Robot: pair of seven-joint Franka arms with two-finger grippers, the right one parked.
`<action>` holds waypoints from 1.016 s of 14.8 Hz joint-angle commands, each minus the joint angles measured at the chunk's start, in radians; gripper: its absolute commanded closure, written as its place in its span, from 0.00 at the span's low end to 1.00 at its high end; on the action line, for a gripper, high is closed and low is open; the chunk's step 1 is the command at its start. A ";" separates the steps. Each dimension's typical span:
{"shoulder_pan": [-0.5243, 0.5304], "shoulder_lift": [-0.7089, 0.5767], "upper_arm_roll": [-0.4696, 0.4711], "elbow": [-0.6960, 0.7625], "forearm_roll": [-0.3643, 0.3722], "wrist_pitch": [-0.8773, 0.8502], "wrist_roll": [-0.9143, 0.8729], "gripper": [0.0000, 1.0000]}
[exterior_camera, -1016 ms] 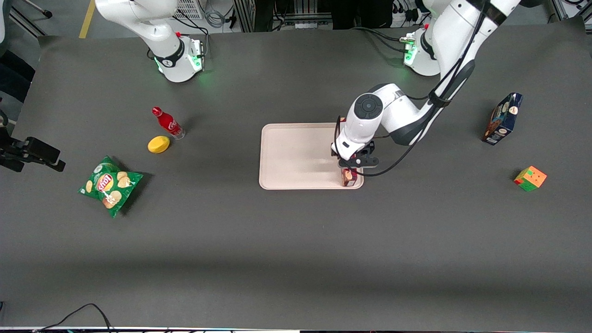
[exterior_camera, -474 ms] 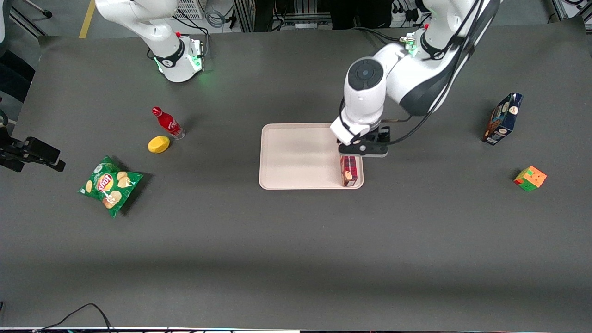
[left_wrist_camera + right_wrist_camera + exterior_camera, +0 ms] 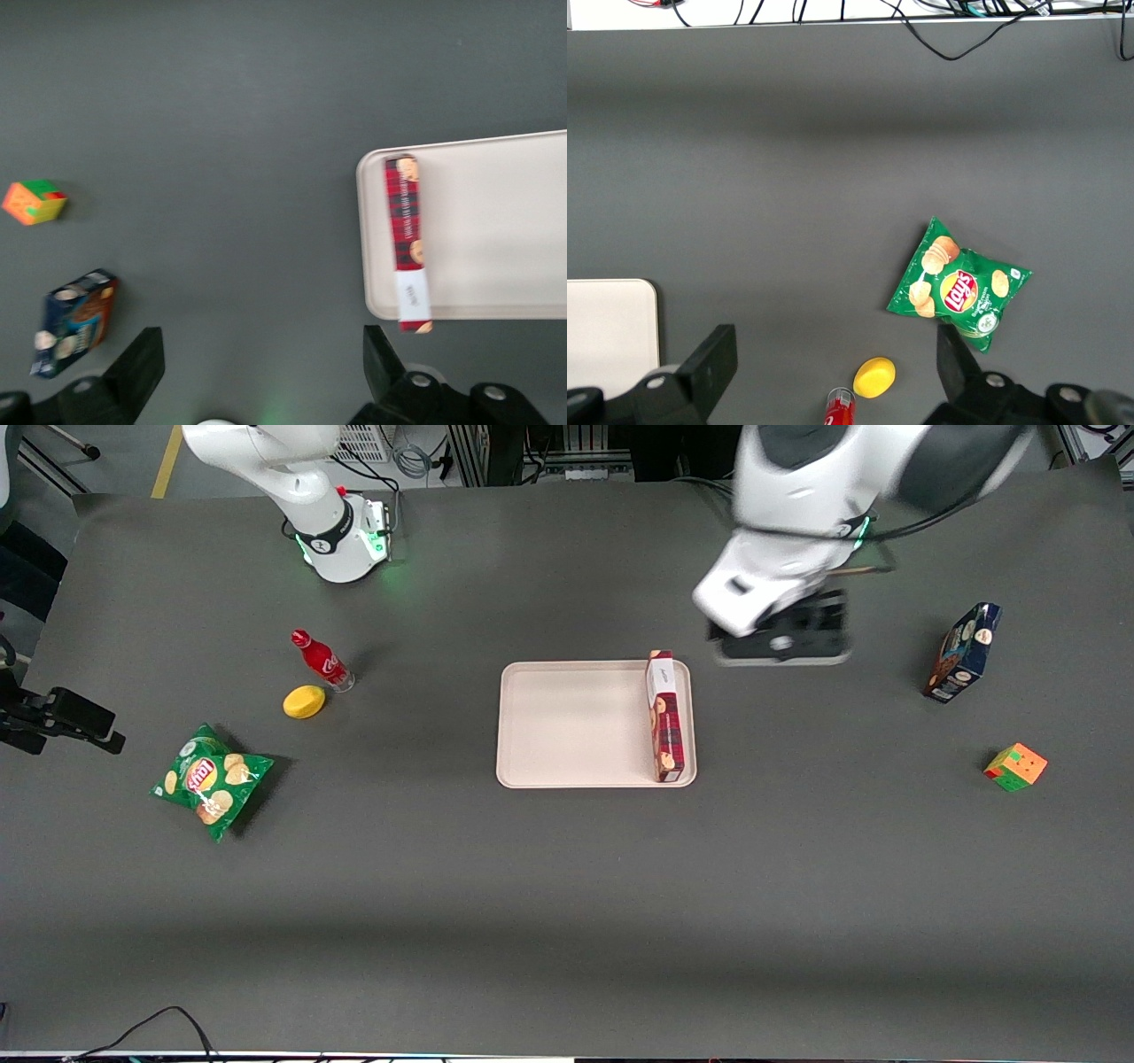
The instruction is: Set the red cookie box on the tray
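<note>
A: Where does the red cookie box (image 3: 666,715) lie?

B: On the tray (image 3: 567,726), along the short edge toward the working arm's end of the table. Its long axis runs from the rim nearest the front camera to the rim farthest from it, and the white-panelled end seems to poke just past that farther rim, though the overhang is hard to judge.

A: And the gripper (image 3: 781,640)?

B: Off the tray, raised over bare table (image 3: 567,921) between the tray and the dark blue cookie box (image 3: 963,652), its fingers (image 3: 137,363) spread wide with nothing between them. In the left wrist view the box (image 3: 407,242) sits well apart from them.

A: So what would any coming move turn on?

B: I judge the placing done. If the box needed a nudge, the claw would have to travel back toward the parked arm's end and close across the narrow width, not along the length
</note>
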 commanded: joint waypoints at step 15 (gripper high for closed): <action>-0.003 -0.212 0.461 -0.156 -0.259 0.133 0.371 0.00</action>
